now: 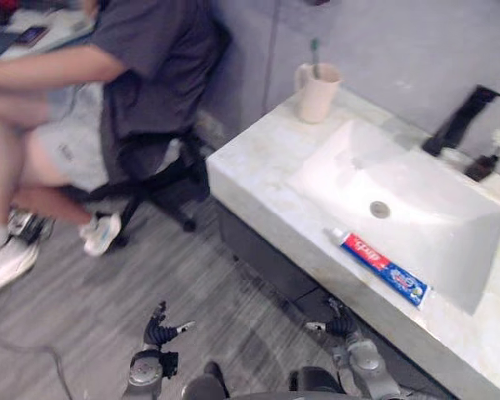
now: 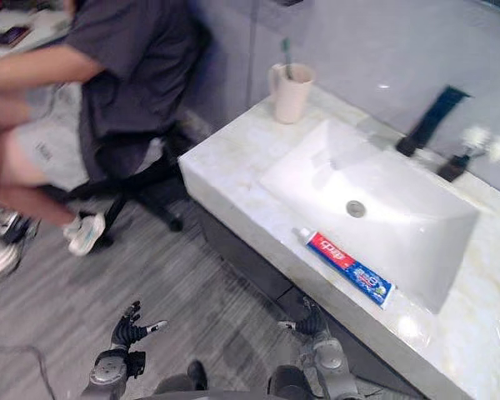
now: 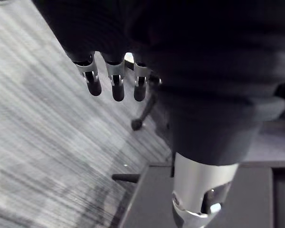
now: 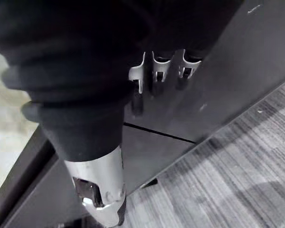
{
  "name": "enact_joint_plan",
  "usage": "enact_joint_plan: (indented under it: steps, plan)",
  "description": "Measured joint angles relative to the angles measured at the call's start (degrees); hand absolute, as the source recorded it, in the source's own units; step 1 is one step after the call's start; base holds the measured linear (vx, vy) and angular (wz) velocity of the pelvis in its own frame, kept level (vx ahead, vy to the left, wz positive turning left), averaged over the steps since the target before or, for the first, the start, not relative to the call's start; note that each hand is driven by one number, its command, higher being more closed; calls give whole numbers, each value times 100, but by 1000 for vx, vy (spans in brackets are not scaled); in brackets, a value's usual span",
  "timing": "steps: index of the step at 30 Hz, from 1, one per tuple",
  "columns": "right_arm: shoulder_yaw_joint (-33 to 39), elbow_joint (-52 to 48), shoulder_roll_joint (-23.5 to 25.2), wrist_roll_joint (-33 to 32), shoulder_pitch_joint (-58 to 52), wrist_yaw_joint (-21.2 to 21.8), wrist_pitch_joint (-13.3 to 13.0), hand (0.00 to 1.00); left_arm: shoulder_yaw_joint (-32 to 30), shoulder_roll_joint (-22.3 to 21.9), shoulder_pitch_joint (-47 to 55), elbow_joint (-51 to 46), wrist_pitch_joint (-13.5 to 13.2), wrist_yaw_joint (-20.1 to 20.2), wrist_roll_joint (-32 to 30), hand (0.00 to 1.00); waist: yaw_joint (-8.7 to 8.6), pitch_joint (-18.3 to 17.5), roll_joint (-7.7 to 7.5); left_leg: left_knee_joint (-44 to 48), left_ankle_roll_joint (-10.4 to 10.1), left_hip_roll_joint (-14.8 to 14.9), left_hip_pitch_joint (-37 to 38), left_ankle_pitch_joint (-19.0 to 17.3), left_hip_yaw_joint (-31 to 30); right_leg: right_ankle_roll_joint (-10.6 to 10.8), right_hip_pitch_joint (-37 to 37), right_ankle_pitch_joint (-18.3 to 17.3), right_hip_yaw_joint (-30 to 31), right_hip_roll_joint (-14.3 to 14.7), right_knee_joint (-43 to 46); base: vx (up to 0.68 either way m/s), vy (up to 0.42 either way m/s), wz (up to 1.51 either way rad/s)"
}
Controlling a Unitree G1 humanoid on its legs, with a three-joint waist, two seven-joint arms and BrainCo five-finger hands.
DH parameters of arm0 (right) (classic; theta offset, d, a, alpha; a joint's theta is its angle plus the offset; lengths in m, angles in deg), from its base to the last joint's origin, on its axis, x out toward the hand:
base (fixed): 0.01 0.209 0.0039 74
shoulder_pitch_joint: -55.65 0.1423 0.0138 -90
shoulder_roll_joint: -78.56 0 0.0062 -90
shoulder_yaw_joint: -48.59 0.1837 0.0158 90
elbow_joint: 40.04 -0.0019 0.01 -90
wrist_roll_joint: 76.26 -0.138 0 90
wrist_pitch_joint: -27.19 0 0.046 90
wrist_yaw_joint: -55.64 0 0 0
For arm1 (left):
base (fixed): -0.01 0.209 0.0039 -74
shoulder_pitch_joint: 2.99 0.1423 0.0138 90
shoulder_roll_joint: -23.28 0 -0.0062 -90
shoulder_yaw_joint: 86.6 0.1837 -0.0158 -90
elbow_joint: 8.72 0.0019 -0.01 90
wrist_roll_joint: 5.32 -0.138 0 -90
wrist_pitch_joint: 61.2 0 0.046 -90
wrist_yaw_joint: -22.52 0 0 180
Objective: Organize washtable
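Note:
A red and blue toothpaste tube point(image 1: 382, 268) lies on the pale washtable point(image 1: 258, 171), along the front rim of the white sink point(image 1: 417, 221). A beige cup point(image 1: 318, 93) with a green toothbrush point(image 1: 314, 55) upright in it stands at the table's back left corner. My left hand point(image 1: 157, 335) hangs low over the floor, open and holding nothing, its fingers point(image 3: 115, 81) relaxed. My right hand point(image 1: 340, 327) is also low and open, in front of the dark cabinet point(image 4: 228, 80) under the table, below the toothpaste.
A black faucet point(image 1: 462, 121) rises behind the sink, with a small dark vase of white flowers point(image 1: 482, 167) beside it. A person point(image 1: 142, 58) sits on a black office chair point(image 1: 154, 179) on the left, close to the table's left end. Grey plank floor point(image 1: 108, 317) lies between.

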Motion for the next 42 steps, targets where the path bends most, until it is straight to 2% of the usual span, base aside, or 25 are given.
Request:
enact_joint_plan:
  steps: [1, 2, 3, 4, 5, 6, 7, 8, 9, 13, 15, 16, 17, 18, 19, 20, 26, 31, 36, 38, 42]
  plan:
    - [8, 169, 3, 1, 53, -2, 15, 0, 4, 19, -206, 66, 8, 10, 0, 0, -20, 50, 35, -97, 2, -26, 131, -6, 250, -385, -228, 134, -846, 13, -69, 168, 110, -90]
    - [30, 219, 8, 1, 23, -2, 21, 0, 8, 19, -231, 65, 7, 13, 0, 0, -23, 52, 27, -88, 1, -49, 184, -6, 347, -596, -232, 255, -997, 64, -216, 234, 66, -71]
    - [149, 265, 4, -1, -123, -2, 20, 0, 5, 29, -197, 64, 13, 28, -8, 0, -77, 49, -28, 39, -103, -124, 331, -76, 437, -724, -145, 515, -912, 184, -674, 291, -10, -24]
    - [284, 281, -2, -2, -311, -3, 22, 0, -2, -2, -120, 37, 11, 63, -24, 0, -159, 8, -132, 434, -320, -144, 391, -331, 478, -780, -13, 866, -884, 185, -998, 305, -54, -16]
    - [305, 354, -72, -4, -359, -3, 30, 0, -15, -86, -86, 50, 22, 93, -31, 0, -202, 60, -20, 794, -415, 18, 377, -526, 480, -834, 81, 782, -881, 258, -938, 255, -85, -48]
    - [343, 407, -102, -129, -432, 123, 103, 0, -9, -116, 4, 32, 23, 140, -58, 0, -154, 75, 24, 1825, -496, 331, 78, -625, 521, -844, 207, 744, -615, 402, -1059, 192, -76, -73]
    - [346, 402, -114, -176, -428, 159, 138, 0, -9, -137, 38, 21, 23, 141, -65, 0, -137, 94, 44, 2328, -484, 481, -130, -593, 492, -859, 236, 756, -530, 467, -1149, 231, -104, -113]
    - [410, 407, -143, -340, -395, 216, 209, 0, -1, -222, 72, 16, 34, 146, -104, 0, -93, 186, 121, 3115, -480, 644, -536, -762, 214, -930, 337, 853, -290, 632, -1313, 229, -87, -111]
    - [568, 469, -94, -526, -381, 221, 289, 0, 11, -323, 85, 17, 66, 164, -103, 0, -43, 255, 131, 3234, -456, 620, -722, -894, -207, -950, 495, 904, -79, 707, -1437, 222, -62, -106]
    - [961, 751, -140, -550, -414, -16, 268, 0, 67, -407, 75, -61, 49, 243, -94, 0, -20, 279, 99, 2246, -520, 200, -841, -986, -1290, -865, 928, 953, 524, 738, -1700, 204, 63, -84]
    - [1127, 799, -304, -552, -379, -174, 238, 0, -1, -400, 119, -61, 50, 196, -80, 0, -12, 257, 190, 1439, -641, 78, -838, -852, -1909, -707, 995, 1020, 961, 827, -1814, 126, 170, -109]
    - [1185, 800, -390, -551, -386, -214, 234, 0, -15, -398, 140, -20, 103, 128, -14, 0, -29, 260, 250, 1195, -600, 138, -823, -651, -1929, -638, 1012, 1021, 1081, 899, -1831, 154, 255, -115]
    - [1324, 848, -416, -553, -412, -264, 239, 0, -21, -354, 211, 13, 121, 111, 10, 0, -22, 208, 309, 1107, -483, 154, -745, -343, -1824, -510, 1032, 1050, 1306, 887, -1846, 166, 278, -83]
    - [1399, 845, -407, -553, -438, -277, 232, 0, -27, -314, 242, 10, 125, 110, 10, 0, -25, 171, 251, 982, -472, 76, -690, -340, -1745, -443, 1034, 1079, 1362, 815, -1923, 135, 238, -65]
    - [1439, 849, -394, -554, -453, -274, 236, 0, -43, -236, 241, 19, 130, 112, 9, 0, -19, 158, 151, 794, -359, -47, -625, -267, -1577, -328, 1002, 1138, 1496, 691, -2040, 78, 137, -27]
    - [1600, 1021, -279, -567, -216, -270, 245, 0, -6, -28, 245, 239, 135, 129, 4, 0, -8, -144, -31, -686, 174, -898, 5, 428, -1352, 159, 1149, 1679, 1721, 73, -2858, 20, 46, -15]
    - [1606, 1037, -279, -616, -227, -270, 244, 0, -1, -48, 243, 347, 135, 129, 8, 0, -12, -143, -33, -743, 171, -886, 167, 431, -1340, 160, 1288, 1678, 1725, 73, -2872, 0, 0, 0]
    - [1687, 1232, -274, -999, -335, -263, 243, 0, 109, -244, 340, 470, 141, 126, 28, 0, -13, -155, -15, -814, 171, -893, 500, 442, -1355, 173, 1606, 1667, 1654, 60, -2898, -12, -6, 2]
    - [2079, 1226, -267, -1343, -507, -262, 242, 0, 122, -400, 367, 699, 166, 122, 182, 0, -24, -173, 38, -856, 141, -916, 813, 493, -1548, 179, 1984, 1624, 1388, 20, -2881, -53, -21, 23]
    - [2104, 1171, -290, -1401, -565, -258, 234, 0, 53, -373, 417, 724, 189, 115, 241, 0, -21, -172, 40, -855, 138, -917, 916, 523, -1639, 184, 2090, 1548, 1279, 5, -2781, -115, -33, 26]
    - [2103, 915, -415, -1387, -568, -226, 221, 0, -571, -114, 545, 835, 235, 116, 236, 0, -17, -198, 83, -864, 51, -898, 918, 541, -1749, 137, 2092, 1461, 1133, 4, -2696, -119, -22, 18]
